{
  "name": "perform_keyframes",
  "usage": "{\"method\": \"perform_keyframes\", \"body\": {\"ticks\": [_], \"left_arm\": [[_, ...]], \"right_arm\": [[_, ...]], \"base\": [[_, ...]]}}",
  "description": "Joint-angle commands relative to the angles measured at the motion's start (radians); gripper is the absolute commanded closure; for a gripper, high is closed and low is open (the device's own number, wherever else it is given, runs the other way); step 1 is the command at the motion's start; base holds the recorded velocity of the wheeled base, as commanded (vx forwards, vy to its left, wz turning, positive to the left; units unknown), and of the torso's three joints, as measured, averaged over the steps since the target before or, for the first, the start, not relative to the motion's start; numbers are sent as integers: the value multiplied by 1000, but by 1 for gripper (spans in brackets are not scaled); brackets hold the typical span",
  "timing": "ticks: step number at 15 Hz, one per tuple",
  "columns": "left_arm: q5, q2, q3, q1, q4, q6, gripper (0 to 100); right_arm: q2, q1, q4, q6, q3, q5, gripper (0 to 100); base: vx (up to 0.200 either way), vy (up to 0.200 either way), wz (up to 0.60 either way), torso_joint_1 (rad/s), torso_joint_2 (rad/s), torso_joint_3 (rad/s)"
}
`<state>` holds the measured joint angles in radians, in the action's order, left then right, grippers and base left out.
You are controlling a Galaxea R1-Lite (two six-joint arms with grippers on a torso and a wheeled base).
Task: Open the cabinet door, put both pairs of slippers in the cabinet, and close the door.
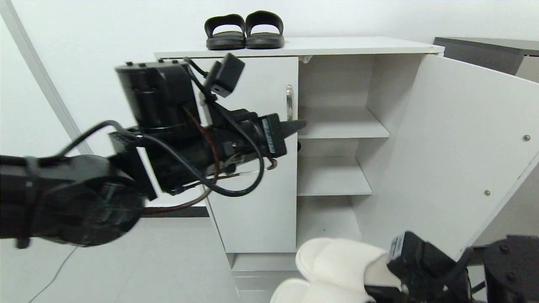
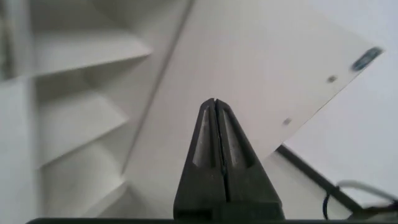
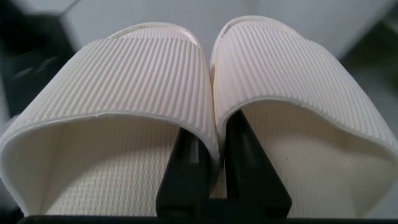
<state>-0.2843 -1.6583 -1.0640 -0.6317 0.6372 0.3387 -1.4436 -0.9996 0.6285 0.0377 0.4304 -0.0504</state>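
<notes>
White slippers [image 3: 124, 81], ribbed straps, pinched together in right claw [image 3: 214, 158]; left claw [image 2: 215, 124] clenched empty; cabinet door [image 1: 454, 147] open.

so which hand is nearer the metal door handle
Left. The left hand sits right by the door handle; the right hand is far lower, holding the white slippers.

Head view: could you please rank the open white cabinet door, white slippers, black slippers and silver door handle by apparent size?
1. open white cabinet door
2. pair of white ribbed slippers (nearer the camera, so unsure against the black pair)
3. pair of black slippers
4. silver door handle
</notes>
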Motion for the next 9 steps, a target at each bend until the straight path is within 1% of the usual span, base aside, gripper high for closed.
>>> {"method": "perform_keyframes", "body": {"ticks": [1, 2, 3, 4, 5, 6, 7, 8, 9], "left_arm": [[120, 311, 78, 115, -272, -50, 100], [198, 420, 90, 145, -386, -107, 100], [290, 532, 110, 181, -492, -161, 100], [349, 614, 127, 199, -556, -181, 100], [410, 706, 148, 214, -626, -187, 100], [516, 844, 176, 230, -729, -199, 100], [594, 937, 194, 242, -791, -213, 100], [643, 1039, 239, 320, -858, -244, 100], [643, 1147, 309, 418, -881, -280, 100]], "right_arm": [[-106, 64, -1, 57, 90, -109, 100], [-152, 79, 0, 88, 131, -189, 100], [-202, 91, 0, 113, 172, -267, 100], [-236, 102, 2, 126, 202, -322, 100], [-268, 113, 0, 145, 237, -384, 100], [-314, 136, 0, 179, 284, -467, 100], [-345, 162, 2, 189, 315, -516, 100], [-365, 185, 2, 196, 333, -552, 100], [-373, 197, 2, 199, 333, -557, 100]], "base": [[0, 0, 0, 0, 0, 0], [0, 0, 0, 0, 0, 0], [0, 0, 0, 0, 0, 0], [0, 0, 0, 0, 0, 0], [0, 0, 0, 0, 0, 0], [0, 0, 0, 0, 0, 0], [0, 0, 0, 0, 0, 0], [0, 0, 0, 0, 0, 0], [0, 0, 0, 0, 0, 0]]}}
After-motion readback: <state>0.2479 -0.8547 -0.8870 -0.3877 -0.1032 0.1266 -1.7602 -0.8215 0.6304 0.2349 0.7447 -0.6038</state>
